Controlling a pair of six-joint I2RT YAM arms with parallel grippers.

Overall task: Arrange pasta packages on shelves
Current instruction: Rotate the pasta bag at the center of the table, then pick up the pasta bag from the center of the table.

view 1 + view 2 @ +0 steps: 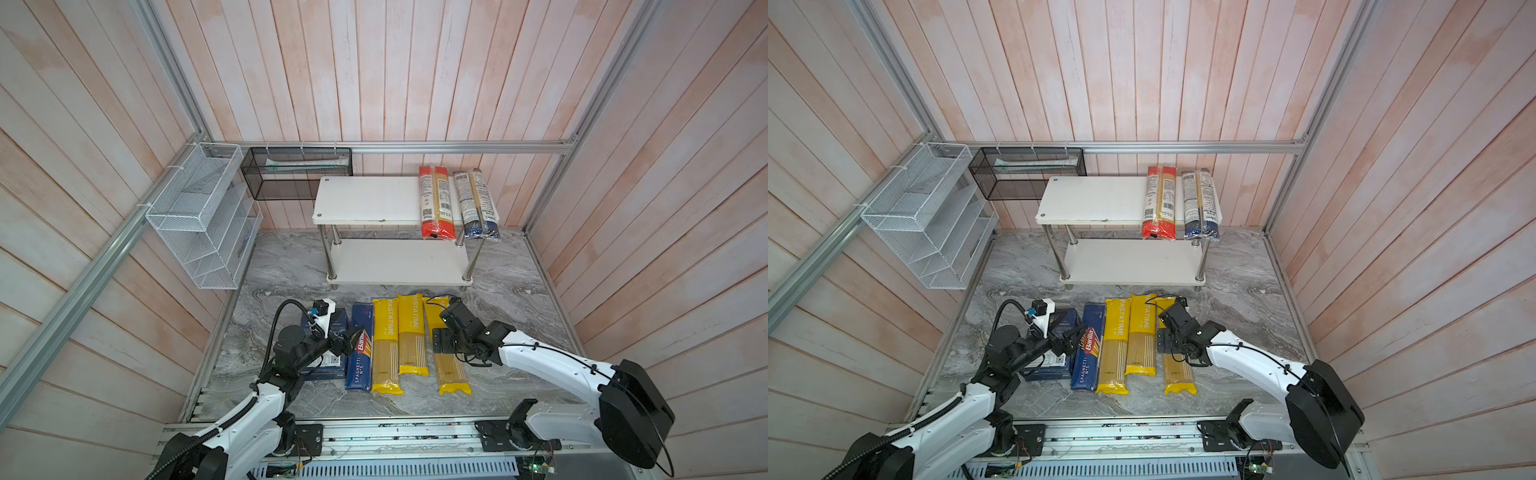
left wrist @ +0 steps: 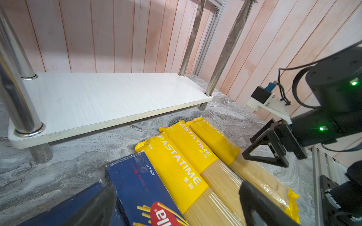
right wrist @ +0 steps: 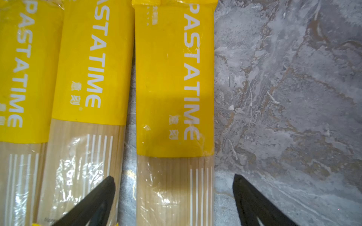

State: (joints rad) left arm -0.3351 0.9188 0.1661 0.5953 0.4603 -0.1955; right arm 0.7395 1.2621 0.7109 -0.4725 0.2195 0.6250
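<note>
yellow pastatime bag [image 1: 452,372], rightmost of the floor row at lower centre, lies under and between your right gripper [image 3: 172,195] jaws, spread wide and empty; its long axis points at the shelves [image 1: 365,199]. left gripper [image 2: 176,203] also wide, empty, over the barilla box [image 2: 137,182].

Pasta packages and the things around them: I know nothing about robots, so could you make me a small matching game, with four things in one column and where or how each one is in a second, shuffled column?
Things
1. red-ended bag
2. Barilla box with its red logo showing
3. right pincer
4. black mesh basket

Places or states
A. hanging from the back rail
B. open above a yellow PASTATIME bag
C. lying on the top shelf
D. flat on the marble tabletop

Pairs: 1-C, 2-D, 3-B, 4-A
</note>
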